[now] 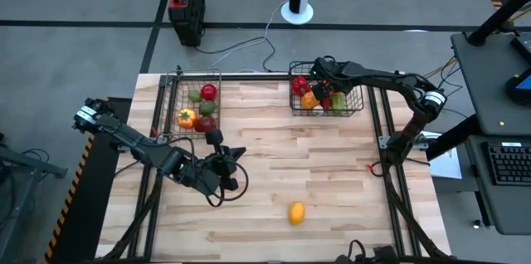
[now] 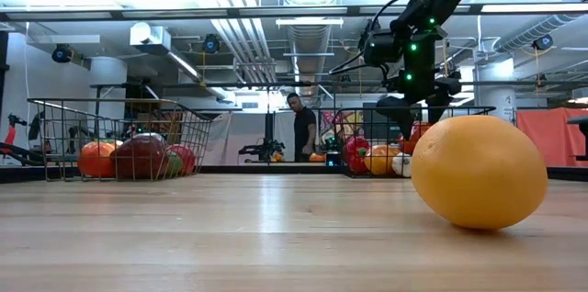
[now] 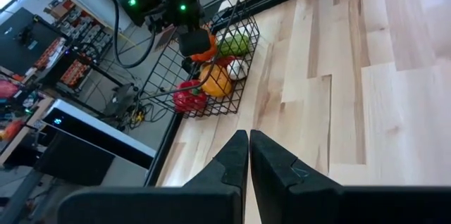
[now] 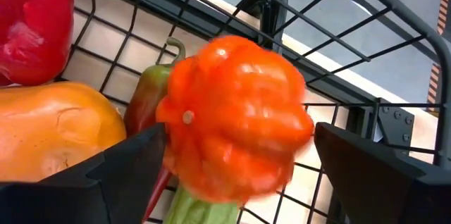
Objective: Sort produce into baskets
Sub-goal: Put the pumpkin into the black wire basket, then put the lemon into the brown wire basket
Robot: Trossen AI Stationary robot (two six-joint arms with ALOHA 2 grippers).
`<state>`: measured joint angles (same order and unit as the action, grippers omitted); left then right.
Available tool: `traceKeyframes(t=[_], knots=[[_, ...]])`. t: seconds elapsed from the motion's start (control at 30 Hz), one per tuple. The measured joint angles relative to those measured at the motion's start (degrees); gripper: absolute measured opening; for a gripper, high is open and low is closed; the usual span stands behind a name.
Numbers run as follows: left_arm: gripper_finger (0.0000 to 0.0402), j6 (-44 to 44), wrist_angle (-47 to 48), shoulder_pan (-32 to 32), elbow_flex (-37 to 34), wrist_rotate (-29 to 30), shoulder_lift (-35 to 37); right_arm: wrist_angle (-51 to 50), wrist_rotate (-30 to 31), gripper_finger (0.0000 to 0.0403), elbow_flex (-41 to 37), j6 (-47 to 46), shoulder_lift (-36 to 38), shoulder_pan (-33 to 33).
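Note:
My right gripper (image 4: 239, 139) hangs open over the right basket (image 1: 365, 102), fingers pointing steeply down. Between them is an orange ribbed produce piece (image 4: 236, 118), blurred at its lower edge. Under it lie a red pepper (image 4: 32, 27), a yellow-orange piece (image 4: 56, 132) and a green-red chili (image 4: 144, 101). The left basket (image 1: 176, 90) holds red, green, orange and maroon produce. A yellow-orange fruit (image 1: 296, 212) rests alone on the table near its front. My left gripper (image 1: 239, 154) is shut and holds nothing, above the table's left middle. My right gripper stands open around the orange ribbed piece (image 4: 282, 97), coming from above. A gap shows between the piece and one finger (image 4: 359, 168). Whether the other finger (image 4: 134, 160) touches it, I cannot tell.
A black box with a red top (image 1: 186, 2) and a white post base (image 1: 297, 11) stand on the floor beyond the table's far edge. A person (image 2: 300, 127) stands far off in the room. Bare wood lies between the two baskets and around the lone fruit.

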<state>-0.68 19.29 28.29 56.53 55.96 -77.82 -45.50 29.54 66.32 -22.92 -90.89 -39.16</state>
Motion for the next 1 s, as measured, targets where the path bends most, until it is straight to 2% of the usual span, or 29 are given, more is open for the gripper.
traceKeyframes(t=[0.3, 0.5, 0.6, 0.77, 1.0], knots=[[0.0000, -2.82, -0.23, -0.14, 0.00, -0.01, -0.01, -0.06, -0.02, 0.0354, 0.00, 0.50, 1.32, 0.00], [0.0000, -1.47, -0.37, -0.20, -0.02, -0.13, -0.02, -0.13, 0.01, 0.0354, 0.00, 0.46, 5.26, 1.19], [0.0000, 0.28, -0.48, -0.20, -0.02, -3.97, -0.02, -0.60, -0.03, 0.0354, 0.00, -0.46, 8.91, 4.13], [0.0000, 3.96, -2.22, -0.22, -0.05, -14.35, -0.02, -0.63, -0.04, 0.0354, -0.02, -3.89, 15.23, 15.16], [0.0000, 8.45, -10.34, -0.24, -0.07, -17.31, -0.68, -0.41, -0.05, 0.0354, -0.95, -12.99, 18.73, 40.07]])
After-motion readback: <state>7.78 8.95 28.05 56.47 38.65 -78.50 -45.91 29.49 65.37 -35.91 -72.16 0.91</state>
